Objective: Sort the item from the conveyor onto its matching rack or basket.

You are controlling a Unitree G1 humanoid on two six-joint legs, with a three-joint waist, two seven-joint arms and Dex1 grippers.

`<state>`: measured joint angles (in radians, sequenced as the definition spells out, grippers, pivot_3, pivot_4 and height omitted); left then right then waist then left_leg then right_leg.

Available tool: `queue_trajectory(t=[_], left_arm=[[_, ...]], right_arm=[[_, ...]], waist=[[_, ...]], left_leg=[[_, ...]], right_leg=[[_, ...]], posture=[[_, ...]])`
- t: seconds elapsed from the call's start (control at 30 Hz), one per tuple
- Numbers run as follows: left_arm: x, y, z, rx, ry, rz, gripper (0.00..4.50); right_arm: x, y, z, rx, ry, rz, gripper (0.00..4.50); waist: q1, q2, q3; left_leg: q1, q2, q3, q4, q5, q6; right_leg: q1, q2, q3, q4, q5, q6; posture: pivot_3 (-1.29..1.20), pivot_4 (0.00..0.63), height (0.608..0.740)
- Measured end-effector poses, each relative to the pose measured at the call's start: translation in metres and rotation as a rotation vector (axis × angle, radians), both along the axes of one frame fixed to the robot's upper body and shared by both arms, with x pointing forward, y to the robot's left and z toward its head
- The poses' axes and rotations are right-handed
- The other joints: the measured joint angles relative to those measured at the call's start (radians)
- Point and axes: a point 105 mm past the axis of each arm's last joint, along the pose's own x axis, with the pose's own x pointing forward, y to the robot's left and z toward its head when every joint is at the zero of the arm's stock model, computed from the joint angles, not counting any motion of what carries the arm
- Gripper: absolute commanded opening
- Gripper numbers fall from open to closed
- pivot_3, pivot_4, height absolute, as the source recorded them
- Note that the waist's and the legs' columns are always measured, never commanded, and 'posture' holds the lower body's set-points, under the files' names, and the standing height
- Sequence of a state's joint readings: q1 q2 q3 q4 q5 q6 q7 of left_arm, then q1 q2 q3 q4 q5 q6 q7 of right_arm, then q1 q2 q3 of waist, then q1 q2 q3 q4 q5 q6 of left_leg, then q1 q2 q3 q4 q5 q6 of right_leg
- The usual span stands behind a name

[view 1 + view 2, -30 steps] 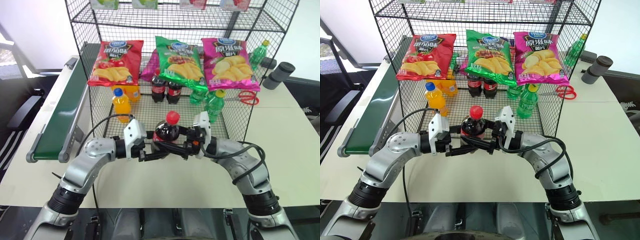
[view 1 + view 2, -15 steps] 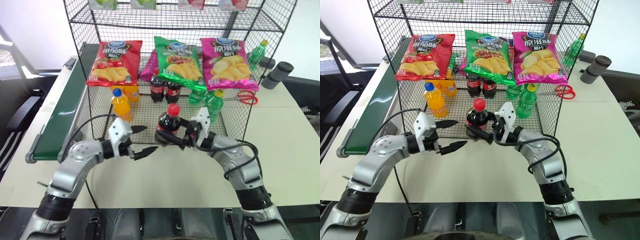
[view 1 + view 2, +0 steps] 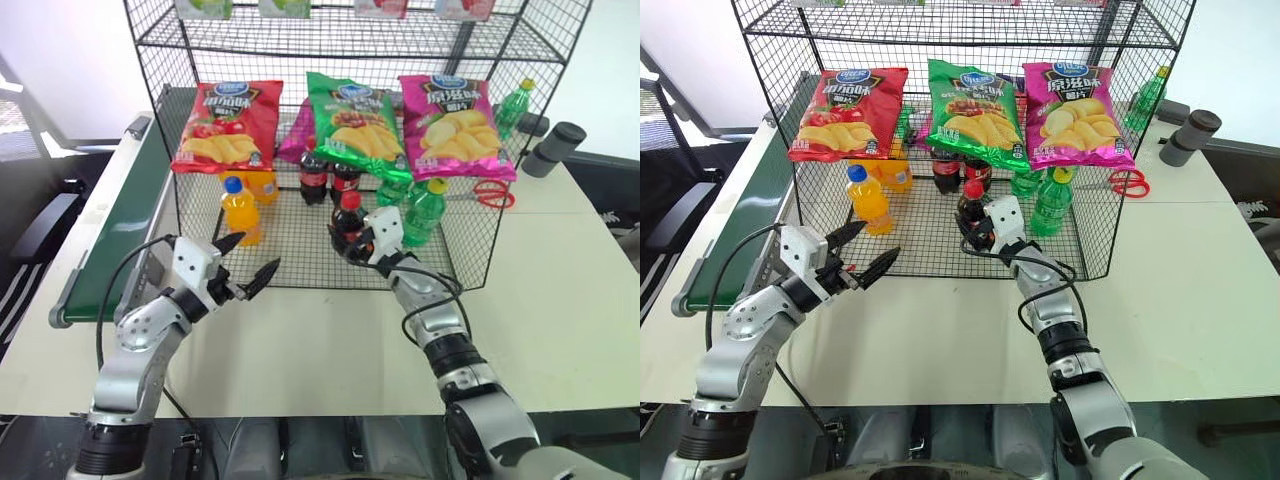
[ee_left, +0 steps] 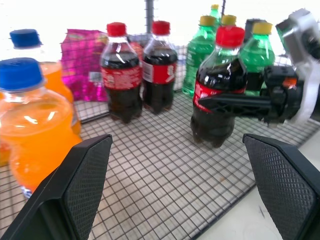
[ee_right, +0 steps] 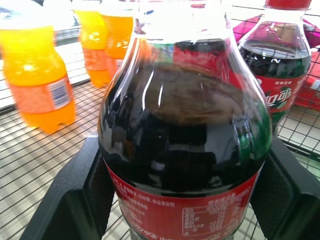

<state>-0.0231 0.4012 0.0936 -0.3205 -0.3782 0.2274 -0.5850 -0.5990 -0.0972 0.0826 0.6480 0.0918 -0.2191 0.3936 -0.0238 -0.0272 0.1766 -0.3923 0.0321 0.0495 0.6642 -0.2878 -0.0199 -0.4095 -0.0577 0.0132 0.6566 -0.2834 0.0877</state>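
The item, a cola bottle (image 3: 347, 213) with a red cap, is upright inside the bottom bin of the black wire rack (image 3: 300, 255), just in front of two like cola bottles (image 3: 330, 178). My right gripper (image 3: 353, 238) is shut on its body at label height, a finger (image 5: 87, 192) on each side. I cannot tell whether its base (image 4: 210, 137) touches the mesh floor. My left gripper (image 3: 255, 254) is open and holds nothing, outside the bin's front left, apart from the bottle. The green conveyor (image 3: 120, 230) runs along the left.
Orange soda bottles (image 3: 241, 210) stand at the bin's left and green bottles (image 3: 425, 212) at its right. Three crisp bags (image 3: 355, 115) lie on the tier above. Red scissors (image 3: 490, 194) and a grey cylinder (image 3: 556, 148) sit on the table to the right.
The left gripper opened, let go of the bottle and drew back to the left. The right gripper carried the bottle forward into the rack's bottom bin.
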Motion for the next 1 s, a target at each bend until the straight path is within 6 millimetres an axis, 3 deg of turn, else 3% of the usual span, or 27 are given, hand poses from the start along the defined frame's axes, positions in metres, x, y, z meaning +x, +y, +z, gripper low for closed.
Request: queue_trajectory(t=[0.23, 0.4, 0.5, 0.53, 0.83, 1.0], left_arm=[[-0.004, -0.003, -0.007, -0.003, 0.022, -0.001, 4.46], [-0.004, -0.008, -0.009, -0.001, 0.027, -0.018, 4.46], [-0.004, -0.010, -0.008, -0.002, 0.024, -0.024, 4.50], [-0.004, -0.011, -0.007, -0.002, 0.023, -0.024, 4.50], [-0.004, -0.017, -0.009, -0.013, 0.030, -0.037, 4.50], [-0.003, -0.017, -0.009, -0.014, 0.032, -0.033, 4.50]], right_arm=[[0.011, 0.016, 0.001, 0.012, -0.002, 0.002, 2.97], [0.014, 0.014, -0.005, 0.011, 0.033, 0.006, 2.97], [0.013, 0.012, -0.006, 0.032, 0.046, 0.019, 4.39], [0.014, 0.012, -0.005, 0.039, 0.044, 0.022, 4.45], [0.011, 0.009, 0.012, 0.041, -0.024, 0.058, 4.45], [-0.008, -0.014, 0.008, -0.025, -0.048, 0.105, 4.45]], waist=[[-0.003, 0.000, 0.000], [-0.005, 0.000, 0.000], [-0.015, 0.000, 0.000], [-0.019, 0.000, 0.000], [-0.020, 0.000, 0.000], [-0.017, 0.000, 0.000]], left_leg=[[0.000, 0.000, 0.000, 0.000, 0.000, 0.000], [0.000, 0.000, 0.000, 0.000, 0.000, 0.000], [0.000, 0.000, 0.000, 0.000, 0.000, 0.000], [0.000, 0.000, 0.000, 0.000, 0.000, 0.000], [0.001, 0.000, 0.000, 0.000, 0.000, 0.000], [0.001, -0.001, 0.000, 0.000, 0.000, 0.000]], right_leg=[[0.000, -0.001, 0.000, 0.001, 0.000, 0.000], [0.000, -0.001, 0.000, 0.001, 0.000, 0.000], [0.000, -0.001, 0.000, 0.001, 0.000, 0.000], [0.000, -0.001, 0.000, 0.001, 0.000, 0.000], [0.000, -0.002, 0.000, 0.002, 0.000, 0.000], [0.001, -0.003, 0.000, 0.001, 0.000, 0.000]], posture=[[0.00, 0.150, 0.740], [0.00, 0.150, 0.740], [0.00, 0.150, 0.740], [0.00, 0.150, 0.740], [0.00, 0.150, 0.740], [0.00, 0.150, 0.740]])
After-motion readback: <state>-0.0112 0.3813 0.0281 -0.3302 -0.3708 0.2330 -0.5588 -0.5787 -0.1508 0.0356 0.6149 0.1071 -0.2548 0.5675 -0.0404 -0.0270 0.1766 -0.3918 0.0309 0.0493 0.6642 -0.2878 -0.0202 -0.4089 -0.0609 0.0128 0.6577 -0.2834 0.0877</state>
